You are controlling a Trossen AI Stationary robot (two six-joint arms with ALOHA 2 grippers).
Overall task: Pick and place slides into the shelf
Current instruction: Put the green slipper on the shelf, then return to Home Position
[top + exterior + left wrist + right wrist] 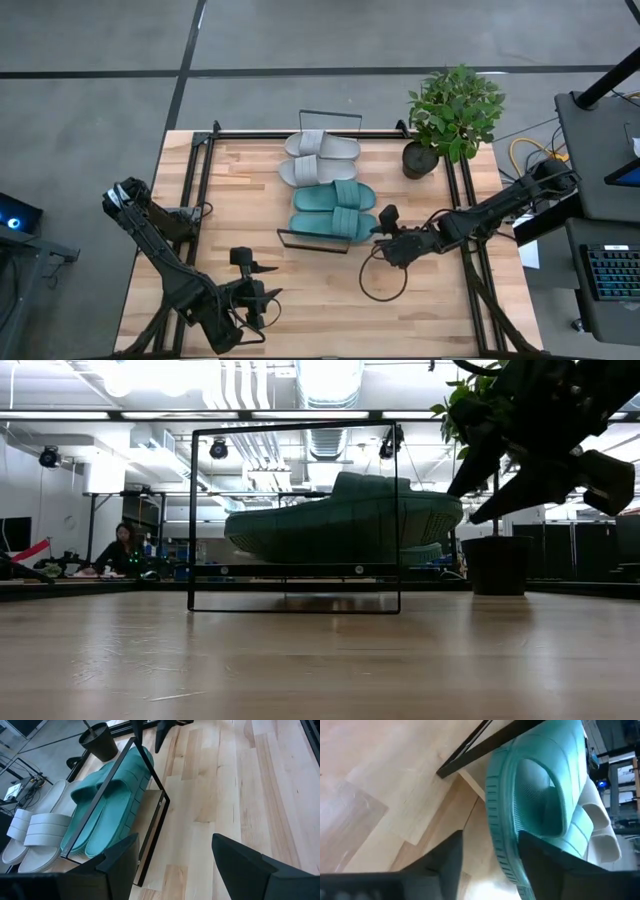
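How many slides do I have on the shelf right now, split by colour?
Teal-green slides: 2
Pale grey slides: 2
Total: 4, all lying side by side on the shelf.

The low wooden-plank shelf with thin black wire frame [318,240] is filled along its length by two pale grey ribbed slides [320,158] and two teal-green ribbed slides [334,209] lying side by side, touching. A potted green plant in a dark pot [448,118] stands just beside the shelf's far right corner, narrowing the way in there. The light butcher-block tabletop [300,300] in front of the shelf is open between the two arms.
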